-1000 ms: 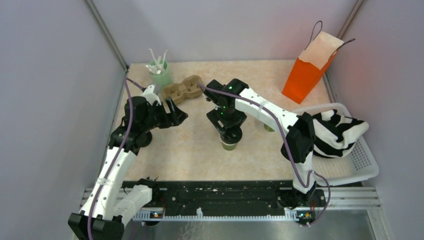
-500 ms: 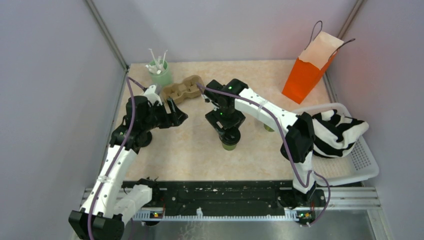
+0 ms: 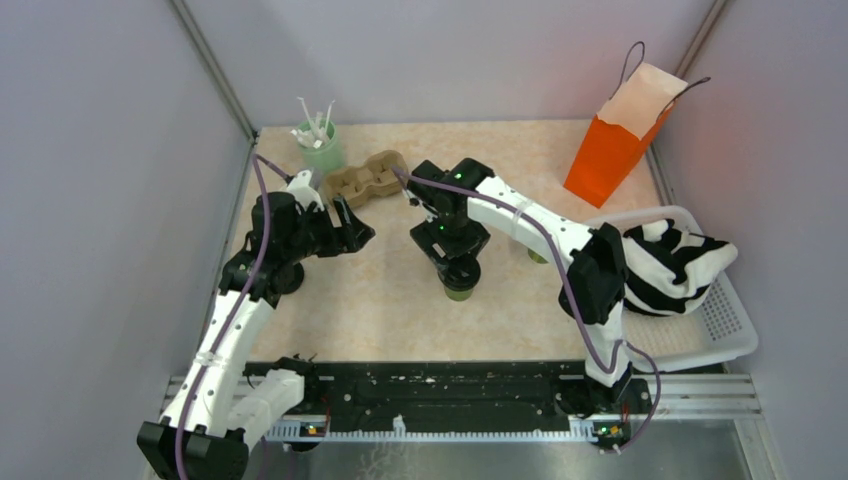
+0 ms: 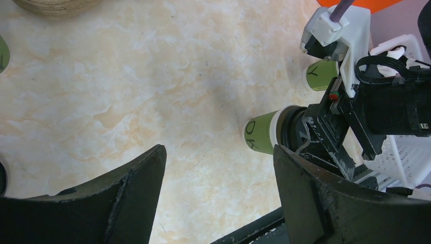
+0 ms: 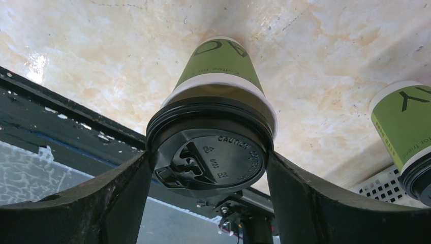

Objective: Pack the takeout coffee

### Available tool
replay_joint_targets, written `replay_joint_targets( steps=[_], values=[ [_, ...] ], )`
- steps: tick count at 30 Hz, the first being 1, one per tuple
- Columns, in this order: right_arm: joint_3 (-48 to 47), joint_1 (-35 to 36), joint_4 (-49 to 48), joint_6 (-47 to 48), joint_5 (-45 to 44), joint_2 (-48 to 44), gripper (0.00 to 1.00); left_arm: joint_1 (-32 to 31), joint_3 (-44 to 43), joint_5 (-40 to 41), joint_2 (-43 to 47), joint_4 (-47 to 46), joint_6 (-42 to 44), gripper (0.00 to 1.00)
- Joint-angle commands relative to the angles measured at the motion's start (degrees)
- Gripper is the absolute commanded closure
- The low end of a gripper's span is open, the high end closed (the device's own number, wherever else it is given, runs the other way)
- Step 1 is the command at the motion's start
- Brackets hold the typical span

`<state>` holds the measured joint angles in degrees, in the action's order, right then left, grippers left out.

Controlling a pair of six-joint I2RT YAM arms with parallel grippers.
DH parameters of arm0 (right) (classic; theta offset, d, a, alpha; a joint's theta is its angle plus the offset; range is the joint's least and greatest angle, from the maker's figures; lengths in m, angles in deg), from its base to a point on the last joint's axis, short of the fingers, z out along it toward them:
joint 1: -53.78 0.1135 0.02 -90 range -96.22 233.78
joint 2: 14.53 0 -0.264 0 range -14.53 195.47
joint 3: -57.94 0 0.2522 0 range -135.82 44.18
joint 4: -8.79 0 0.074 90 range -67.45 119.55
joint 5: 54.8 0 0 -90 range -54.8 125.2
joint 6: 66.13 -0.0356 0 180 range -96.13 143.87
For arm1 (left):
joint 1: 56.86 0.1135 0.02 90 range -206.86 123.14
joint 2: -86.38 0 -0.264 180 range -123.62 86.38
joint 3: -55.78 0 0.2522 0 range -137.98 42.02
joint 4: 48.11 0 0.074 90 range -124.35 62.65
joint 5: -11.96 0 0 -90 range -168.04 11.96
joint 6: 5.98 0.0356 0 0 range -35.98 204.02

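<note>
The takeout coffee (image 5: 216, 101), an olive-green and cream cup with a black lid, stands upright at the middle of the table (image 3: 400, 300). My right gripper (image 5: 208, 157) comes down over it, shut on the lid with a finger pressed to each side. In the top view the lid shows below the gripper, above the green base (image 3: 459, 291). The base rests on the table. My left gripper (image 4: 218, 152) hangs open and empty over bare tabletop to the left (image 3: 355, 232), apart from the cup (image 4: 259, 134).
A second lidded green cup (image 5: 401, 122) stands just right of the held one. A cardboard cup carrier (image 3: 366, 177) and a pale-green cup of white sticks (image 3: 320, 145) are at the back left. An orange paper bag (image 3: 617, 140) stands back right, above a white basket (image 3: 720, 330) holding striped cloth.
The right arm has edged slightly left, still closed on the cup. The left arm has barely shifted.
</note>
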<state>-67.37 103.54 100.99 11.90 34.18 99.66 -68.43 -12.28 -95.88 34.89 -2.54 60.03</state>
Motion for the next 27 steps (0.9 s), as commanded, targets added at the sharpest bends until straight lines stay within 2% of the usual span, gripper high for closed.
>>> replay_joint_targets(
  steps=[1,16,27],
  values=[
    [-1.19,-0.18,-1.0,0.19,0.14,1.44,0.23,-0.19,-0.92,0.66,1.27,-0.06,0.35,0.17],
    [-1.65,-0.37,-1.09,0.02,-0.86,2.55,0.22,-0.2,-0.89,0.93,1.39,-0.08,0.52,0.17],
    [-3.94,-0.2,1.3,-0.6,-3.41,-0.01,0.22,-0.2,-1.33,0.23,-0.14,-0.93,0.88,0.17]
  ],
)
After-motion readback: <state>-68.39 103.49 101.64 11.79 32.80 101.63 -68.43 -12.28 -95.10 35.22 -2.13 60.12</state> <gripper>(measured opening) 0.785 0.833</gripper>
